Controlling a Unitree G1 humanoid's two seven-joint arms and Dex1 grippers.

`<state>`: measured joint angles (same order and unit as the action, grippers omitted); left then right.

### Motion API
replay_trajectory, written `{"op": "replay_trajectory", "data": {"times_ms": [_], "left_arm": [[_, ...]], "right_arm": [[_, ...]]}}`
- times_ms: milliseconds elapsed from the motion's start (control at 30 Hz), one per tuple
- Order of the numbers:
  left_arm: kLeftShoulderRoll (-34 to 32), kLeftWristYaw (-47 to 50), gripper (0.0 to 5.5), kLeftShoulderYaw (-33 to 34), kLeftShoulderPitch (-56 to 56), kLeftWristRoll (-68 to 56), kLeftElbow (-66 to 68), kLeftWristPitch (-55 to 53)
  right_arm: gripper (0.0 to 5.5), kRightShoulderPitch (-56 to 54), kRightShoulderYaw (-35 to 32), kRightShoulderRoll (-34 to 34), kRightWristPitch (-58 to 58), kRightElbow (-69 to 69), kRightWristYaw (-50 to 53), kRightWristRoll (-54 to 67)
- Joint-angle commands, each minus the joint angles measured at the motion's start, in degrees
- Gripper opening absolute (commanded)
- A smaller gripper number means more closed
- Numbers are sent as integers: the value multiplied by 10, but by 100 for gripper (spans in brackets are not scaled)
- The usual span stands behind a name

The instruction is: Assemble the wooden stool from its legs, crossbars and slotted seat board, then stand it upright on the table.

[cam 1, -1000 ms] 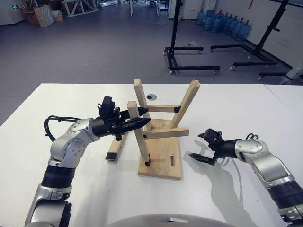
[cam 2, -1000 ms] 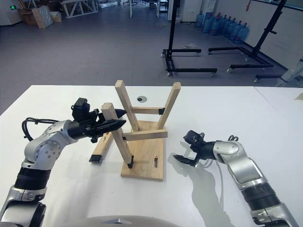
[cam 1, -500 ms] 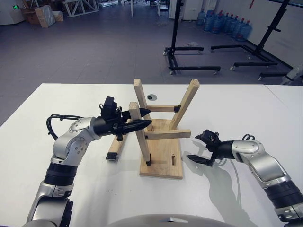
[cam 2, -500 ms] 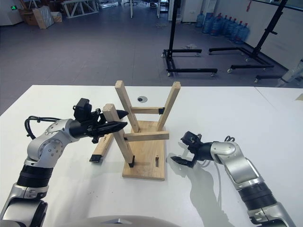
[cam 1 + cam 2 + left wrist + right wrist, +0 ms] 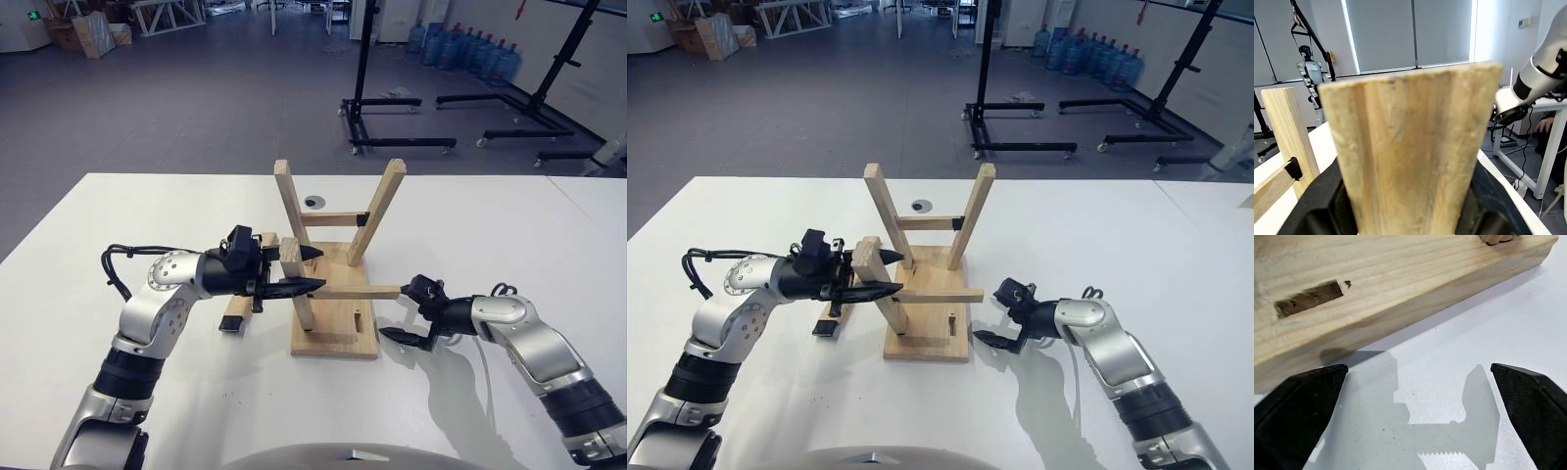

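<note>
1. Right gripper [image 5: 397, 309]: claw spread wide and grasping nothing, low over the table [image 5: 509, 225], just beside the right edge of the seat board [image 5: 338, 345].
2. Seat board: lies flat on the table, legs pointing up. One empty slot [image 5: 1309, 298] faces the right claw.
3. Near leg [image 5: 303, 307]: planted in the board and leaning. The left gripper [image 5: 317, 269] is clenched on its upper end.
4. Near crossbar [image 5: 355, 292]: runs from that leg towards the right; its free end sits near the right claw, joined to nothing I can see.
5. Loose leg [image 5: 238, 305]: flat on the table left of the board, black cap at its near end, not yet fitted.
6. Two far legs [image 5: 287, 201] [image 5: 380, 206]: standing in the board, splayed apart, tied by a far crossbar [image 5: 331, 219].
7. Background: black wheeled stands [image 5: 397, 108], water bottles [image 5: 470, 49].

Risks, as I judge them: nothing pins the board, so a sideways push from the left arm could slide it or lever the leaning leg out of its slot. The unsupported crossbar could drop out. The open right claw could snag the board's edge and shift the frame.

Writing: none on the wooden parts. A green sign [image 5: 34, 14] hangs at the far left, probably an exit sign, too small to read.
</note>
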<state>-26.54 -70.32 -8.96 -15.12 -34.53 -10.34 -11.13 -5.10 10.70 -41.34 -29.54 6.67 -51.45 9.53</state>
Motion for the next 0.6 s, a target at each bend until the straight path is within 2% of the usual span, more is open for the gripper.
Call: {"op": "replay_trajectory", "data": {"times_ms": [33,267,533,600], "left_arm": [[-15,3,204,-41,53,68,28,19],[-28,-2,204,-96,85,114,53,83],[-31,9,204,-94,78,90,59,78],[-29,14,260,-87,73,82,58,74]], "right_arm": [[540,11,1,6,-6,8,9,-2],[540,20,0,13,-15,15,18,3],[540,21,1,19,-15,17,22,6],[540,22,2,21,-16,17,23,6]]}}
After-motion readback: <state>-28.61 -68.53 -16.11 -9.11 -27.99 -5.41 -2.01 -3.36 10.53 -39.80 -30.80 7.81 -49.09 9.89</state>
